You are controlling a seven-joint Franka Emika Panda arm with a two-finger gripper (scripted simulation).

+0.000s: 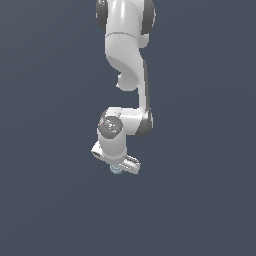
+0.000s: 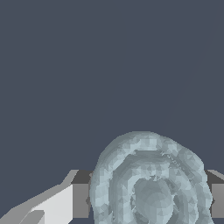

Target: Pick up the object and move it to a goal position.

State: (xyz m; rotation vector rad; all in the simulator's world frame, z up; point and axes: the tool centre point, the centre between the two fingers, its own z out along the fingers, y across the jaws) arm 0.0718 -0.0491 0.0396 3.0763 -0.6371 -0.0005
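Ringed pale object [image 2: 151, 183] cut off at frame edge, gripper [image 2: 148, 199] fingers [image 2: 81, 199] flanking it, grasp unclear, mostly hidden beneath gripper [image 1: 117, 166] outside.

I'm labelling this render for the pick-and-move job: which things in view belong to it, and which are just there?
Belongs to the job:
- round pale grey-blue ringed object, sitting between the fingers
- white gripper

Just there:
- plain dark grey-blue floor; nothing else lies about

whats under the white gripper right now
The pale ringed object peeks out under the gripper; the wrist view shows it between the fingers. Its lower part and any contact are hidden.
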